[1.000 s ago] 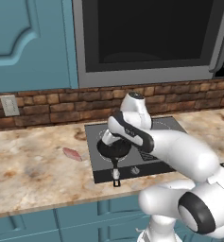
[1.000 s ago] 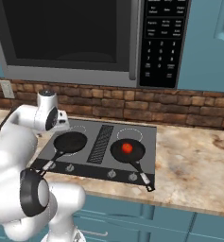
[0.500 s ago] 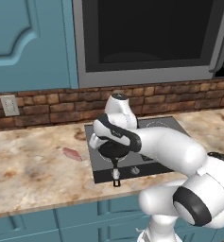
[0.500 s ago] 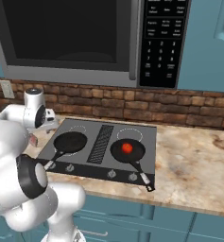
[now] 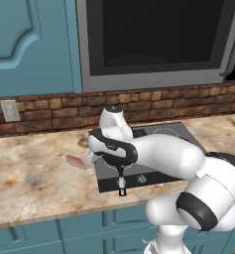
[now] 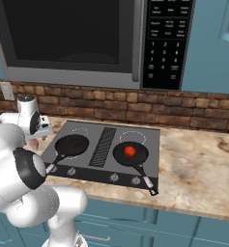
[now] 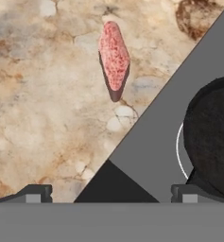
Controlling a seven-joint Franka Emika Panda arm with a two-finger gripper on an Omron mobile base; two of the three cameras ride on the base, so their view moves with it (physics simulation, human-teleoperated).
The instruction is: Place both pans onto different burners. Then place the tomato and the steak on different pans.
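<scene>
The gripper [image 7: 111,193] hangs over the cooktop's [image 6: 150,144] left edge, jaws spread wide and holding nothing. The steak [image 7: 114,60] lies on the counter [image 5: 29,181] just off that edge. One pan [image 6: 71,144] sits empty on the left burner; the other pan [image 6: 130,153], on the right burner, carries the tomato [image 6: 129,151]. The microwave keypad [image 6: 165,46] lettering is too small to read.

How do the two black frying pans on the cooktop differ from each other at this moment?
The small round black frying pan on the left is empty; the matching black pan on the right holds a red tomato. The left pan's handle points to the front left, the right pan's handle to the front right. Both sit on ringed burners of the dark grey cooktop and look alike in size and shape.
</scene>
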